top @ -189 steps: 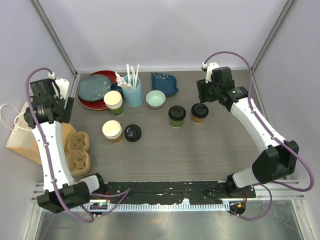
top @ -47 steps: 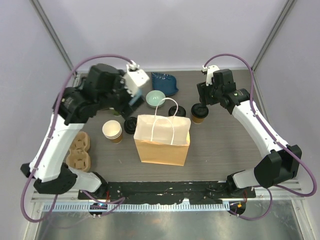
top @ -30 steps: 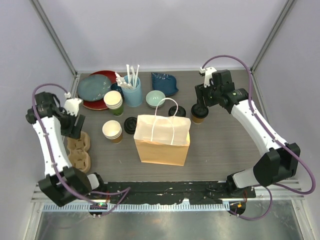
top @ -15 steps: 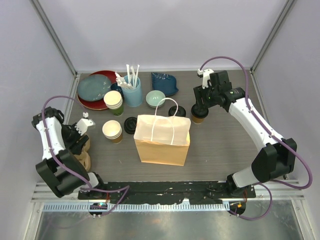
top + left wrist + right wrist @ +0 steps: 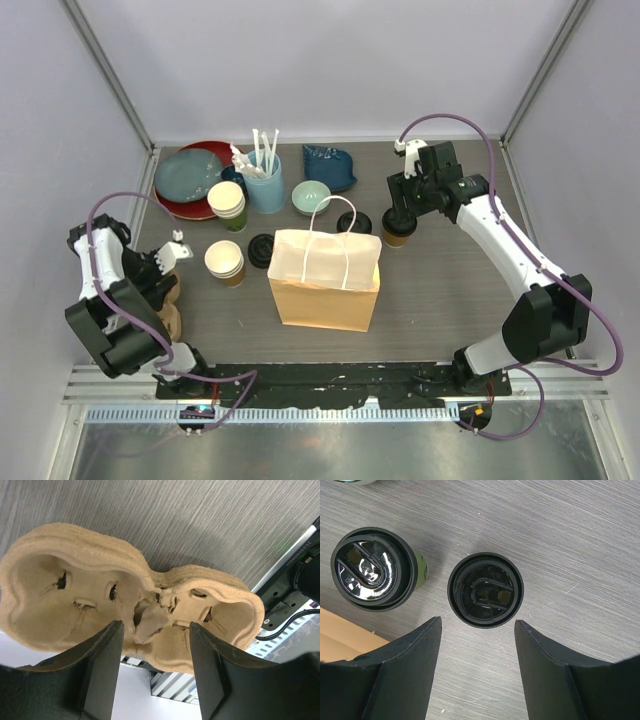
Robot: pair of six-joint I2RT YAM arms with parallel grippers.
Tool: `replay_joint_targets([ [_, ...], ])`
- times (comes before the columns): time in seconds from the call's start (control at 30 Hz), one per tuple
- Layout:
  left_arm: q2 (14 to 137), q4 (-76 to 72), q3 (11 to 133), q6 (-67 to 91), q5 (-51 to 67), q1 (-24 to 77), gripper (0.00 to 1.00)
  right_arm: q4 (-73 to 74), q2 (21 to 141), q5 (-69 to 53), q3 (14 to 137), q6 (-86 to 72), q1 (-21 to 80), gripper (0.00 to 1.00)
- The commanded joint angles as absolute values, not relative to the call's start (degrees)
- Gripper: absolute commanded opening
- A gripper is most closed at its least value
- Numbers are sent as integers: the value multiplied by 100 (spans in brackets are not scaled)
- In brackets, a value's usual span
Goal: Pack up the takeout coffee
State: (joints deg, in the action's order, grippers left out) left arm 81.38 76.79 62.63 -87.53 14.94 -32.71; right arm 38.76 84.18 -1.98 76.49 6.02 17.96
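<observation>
The takeout coffee is two black-lidded cups behind the paper bag [image 5: 325, 283]. The green cup [image 5: 354, 221] [image 5: 372, 569] is partly hidden by the bag in the top view. The brown cup [image 5: 397, 236] [image 5: 485, 590] stands to its right. My right gripper [image 5: 401, 210] [image 5: 477, 622] hovers open just above the brown cup, whose lid sits a little beyond the fingertips. At the table's left edge my left gripper [image 5: 160, 272] [image 5: 155, 626] is open, its fingers [image 5: 106, 655] straddling the narrow middle of a pulp cup carrier [image 5: 160, 312] [image 5: 90, 580].
Two lidless cup stacks [image 5: 227, 204] [image 5: 224, 260] and a stack of black lids [image 5: 264, 247] stand left of the bag. Behind them are a blue cup of stirrers [image 5: 263, 182], plates [image 5: 188, 178], a pale bowl [image 5: 311, 197] and a blue dish [image 5: 328, 165].
My left arm has swung back from the bag to the left edge and come down over the cup carrier, its jaws narrowing a little. My right gripper has edged over the brown cup.
</observation>
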Motion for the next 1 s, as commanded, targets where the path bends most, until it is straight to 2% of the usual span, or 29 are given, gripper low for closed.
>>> replay_joint_targets([
  [0.0, 8455, 8200, 6381, -8938, 1503, -3313, 57, 3814, 8376, -114, 7734, 694, 1828, 66],
  [0.13, 8481, 7902, 6240, -8868, 1450, -3313, 51, 3806, 8358, -149, 7734, 703, 1828, 65],
  [0.2, 8517, 7884, 6275, -8798, 1459, -3313, 44, 3806, 8350, -193, 7734, 712, 1828, 65],
  [0.23, 8534, 7884, 6293, -8780, 1476, -3313, 37, 3806, 8358, -219, 7734, 712, 1828, 65],
  [0.33, 8543, 7919, 6381, -8675, 1503, -3313, 27, 3797, 8367, -220, 7743, 712, 1819, 65],
  [0.43, 8517, 7945, 6407, -8640, 1503, -3322, 3, 3806, 8367, -246, 7743, 721, 1828, 65],
  [0.47, 8508, 7963, 6425, -8640, 1503, -3314, 0, 3806, 8367, -246, 7743, 721, 1828, 65],
  [0.97, 8499, 8806, 7646, -7358, 2100, -3313, 0, 3823, 8350, -255, 7743, 721, 1828, 65],
])
